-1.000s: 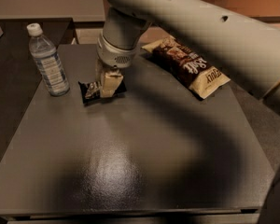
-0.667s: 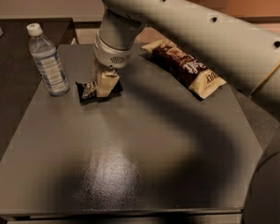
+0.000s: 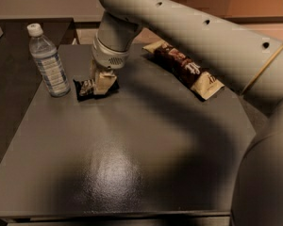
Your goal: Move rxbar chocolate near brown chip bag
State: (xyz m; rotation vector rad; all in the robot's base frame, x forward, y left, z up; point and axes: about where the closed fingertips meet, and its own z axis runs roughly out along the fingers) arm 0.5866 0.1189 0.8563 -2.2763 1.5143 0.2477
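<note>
The rxbar chocolate (image 3: 85, 88), a small black wrapper with white lettering, lies flat on the dark table (image 3: 132, 164) at the left rear. My gripper (image 3: 103, 83) is down on the bar's right end, touching or nearly touching it, with the wrist straight above. The brown chip bag (image 3: 185, 69), dark brown in the middle with cream ends, lies at an angle at the right rear, partly hidden by my arm. About half a bag's length of table separates the bar from the bag.
A clear water bottle (image 3: 48, 61) with a white cap stands upright just left of the bar. My big cream arm (image 3: 203, 36) reaches in from the right over the bag. The table's front edge (image 3: 118, 215) runs along the bottom.
The arm has shifted a little left and lower over the bar. The bar has moved a little left with the gripper; the bag and the bottle have stayed where they were.
</note>
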